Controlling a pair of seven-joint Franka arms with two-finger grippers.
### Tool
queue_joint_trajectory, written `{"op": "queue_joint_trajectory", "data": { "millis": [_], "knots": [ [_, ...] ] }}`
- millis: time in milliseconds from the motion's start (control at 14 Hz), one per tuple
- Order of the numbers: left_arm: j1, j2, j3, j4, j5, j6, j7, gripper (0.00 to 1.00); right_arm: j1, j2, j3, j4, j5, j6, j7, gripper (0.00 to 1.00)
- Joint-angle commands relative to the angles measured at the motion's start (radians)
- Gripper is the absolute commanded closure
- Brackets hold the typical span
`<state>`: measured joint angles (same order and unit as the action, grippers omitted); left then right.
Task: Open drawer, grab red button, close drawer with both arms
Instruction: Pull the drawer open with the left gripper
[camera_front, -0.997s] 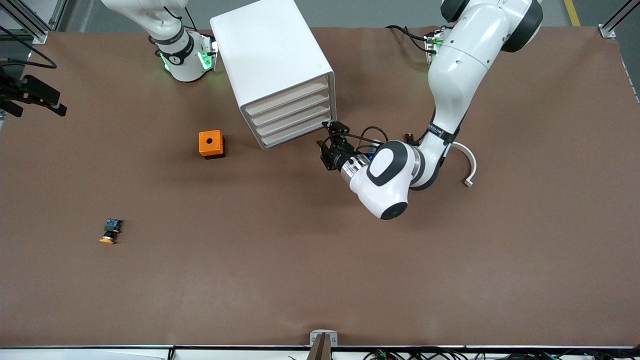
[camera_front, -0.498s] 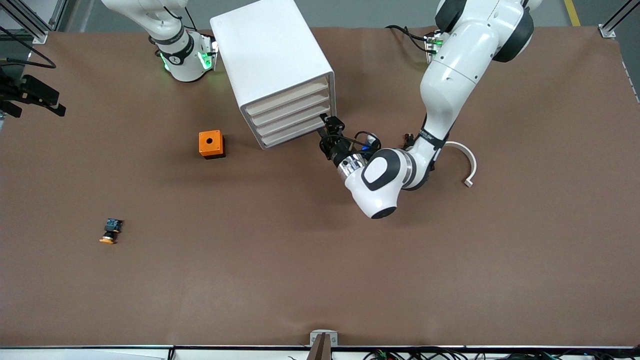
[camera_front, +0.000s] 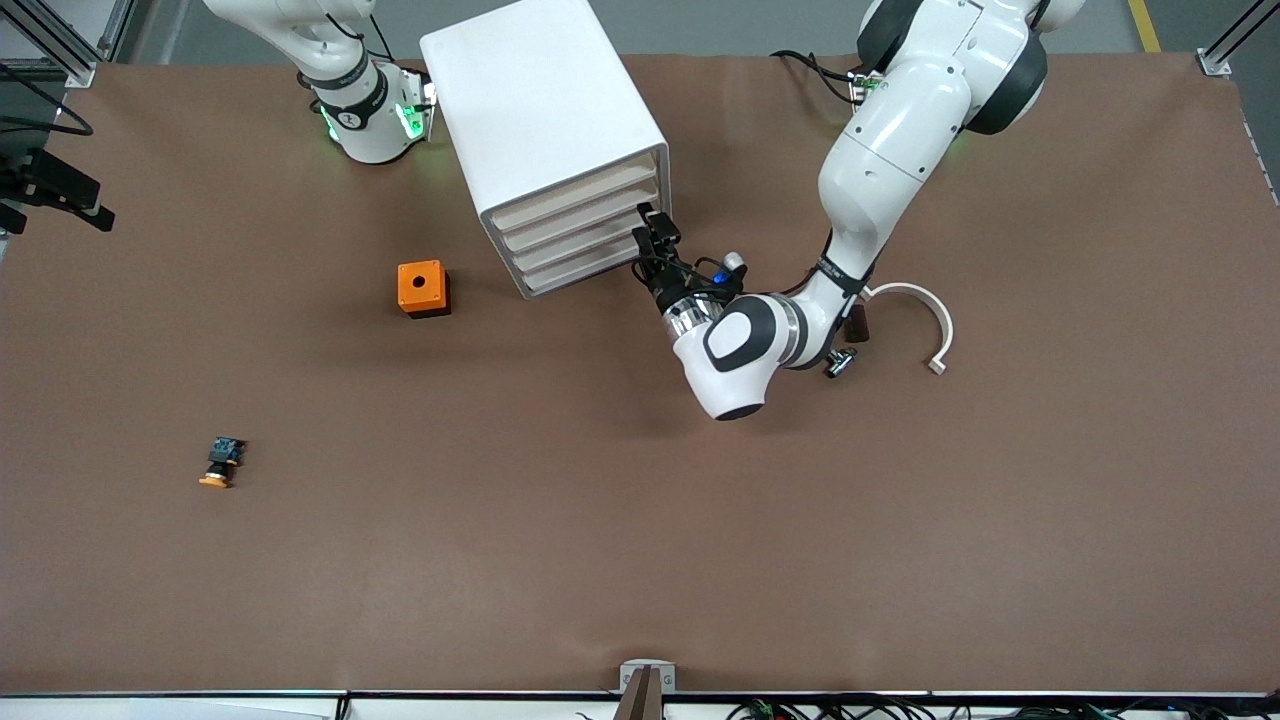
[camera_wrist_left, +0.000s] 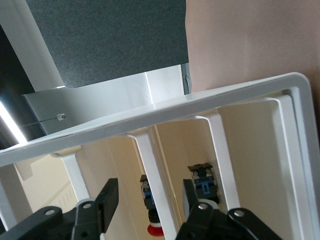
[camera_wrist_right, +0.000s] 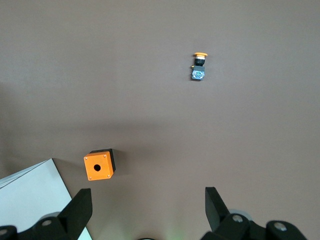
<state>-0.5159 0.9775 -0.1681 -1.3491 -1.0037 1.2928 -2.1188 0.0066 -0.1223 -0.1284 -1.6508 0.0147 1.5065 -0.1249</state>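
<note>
Left wrist view shows the left gripper (camera_wrist_left: 147, 212), fingers parted and empty, at the cabinet (camera_front: 545, 130) front, still reaching for a button; right gripper (camera_wrist_right: 145, 212) waits open.

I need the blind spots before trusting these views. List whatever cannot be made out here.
- Front view: what lies in the drawers; the cabinet covers it.
- Left wrist view: the second button has its cap hidden by the left gripper.
- Front view: the right gripper lies partly outside the frame.
</note>
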Motion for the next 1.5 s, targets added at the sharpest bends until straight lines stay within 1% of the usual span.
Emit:
{"op": "queue_joint_trajectory", "data": {
  "millis": [0, 214, 356, 498, 641, 783, 926, 1282, 1424],
  "knots": [
    [-0.022, -0.005, -0.001, -0.012, -0.023, -0.015, -0.036, 0.41, -0.01, -0.023, 0.01, -0.021, 0.001, 0.001, -0.006, 0.0],
    [-0.039, 0.003, -0.001, -0.01, -0.023, -0.014, -0.047, 0.41, -0.002, -0.023, 0.015, -0.021, 0.002, 0.0, 0.002, 0.0],
    [-0.052, 0.004, -0.001, -0.01, -0.023, -0.014, -0.049, 0.43, -0.002, -0.023, 0.018, -0.021, 0.004, -0.002, 0.019, 0.0],
    [-0.059, 0.009, 0.001, -0.01, -0.021, -0.012, -0.05, 0.49, 0.001, -0.025, 0.018, -0.021, 0.004, -0.003, 0.025, 0.0],
    [-0.062, 0.009, 0.002, -0.004, -0.021, -0.004, -0.05, 0.57, 0.001, -0.025, 0.02, -0.021, 0.002, -0.003, 0.033, 0.0],
    [-0.062, 0.009, 0.002, -0.004, -0.045, -0.004, -0.05, 0.66, 0.003, -0.025, 0.021, -0.021, 0.002, -0.005, 0.034, 0.0],
    [-0.065, 0.009, 0.002, -0.004, -0.046, -0.004, -0.059, 0.73, 0.0, -0.025, 0.02, -0.021, 0.002, -0.002, 0.034, 0.0],
    [-0.065, 0.018, 0.002, -0.002, -0.044, 0.051, -0.079, 0.87, 0.003, -0.023, 0.021, -0.023, -0.012, 0.003, 0.066, 0.0],
    [-0.059, 0.017, 0.002, -0.002, -0.049, 0.056, -0.099, 0.91, 0.003, -0.023, 0.021, -0.023, -0.012, 0.003, 0.073, 0.0]
  ]
}}
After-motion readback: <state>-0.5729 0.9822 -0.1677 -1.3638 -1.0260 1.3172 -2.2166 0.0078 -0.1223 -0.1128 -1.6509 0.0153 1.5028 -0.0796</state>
